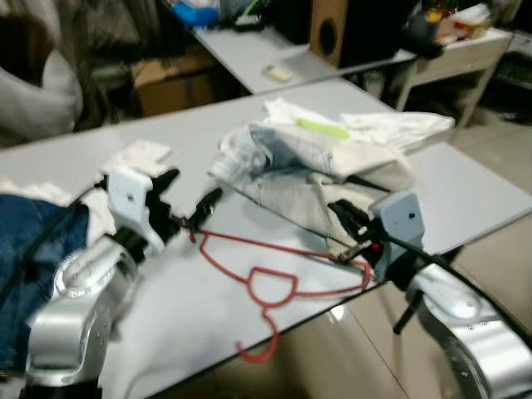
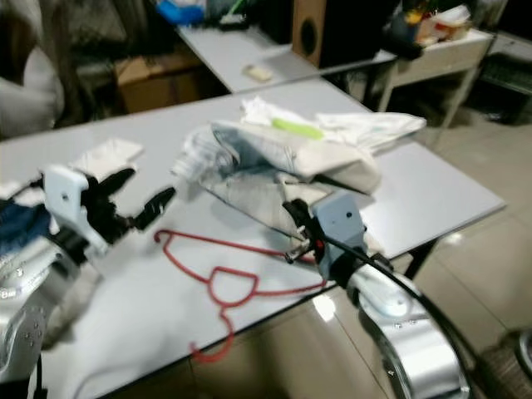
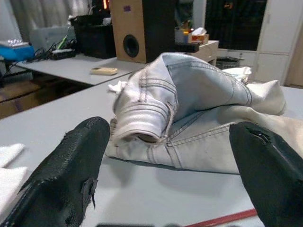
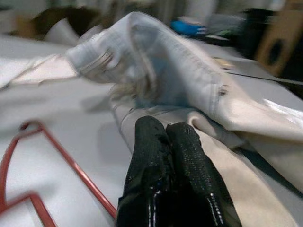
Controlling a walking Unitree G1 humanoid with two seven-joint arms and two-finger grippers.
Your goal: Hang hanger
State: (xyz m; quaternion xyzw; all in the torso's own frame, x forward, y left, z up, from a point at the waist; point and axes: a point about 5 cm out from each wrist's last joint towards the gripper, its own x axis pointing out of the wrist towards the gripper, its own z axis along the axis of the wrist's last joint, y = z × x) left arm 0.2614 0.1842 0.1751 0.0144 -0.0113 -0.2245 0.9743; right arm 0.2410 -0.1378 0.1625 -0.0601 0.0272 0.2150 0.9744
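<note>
Left eye view: red hanger (image 1: 274,283) flat on table (image 1: 465,187), lower centre. Left gripper (image 1: 189,206) spread wide by its corner; right gripper (image 1: 347,224) pinched closed beside jeans (image 1: 283,179).

grey table (image 1: 465,187), red hanger (image 1: 274,283) near front edge, pale jeans (image 1: 283,166) heaped mid-table, white cloth (image 1: 391,125) behind, blue denim (image 1: 33,241) at left

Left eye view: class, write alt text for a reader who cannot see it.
A thin red wire hanger lies flat on a grey table between two black-fingered robot hands: the left hand open at one end, the right hand at the other, beside crumpled pale denim jeans.
</note>
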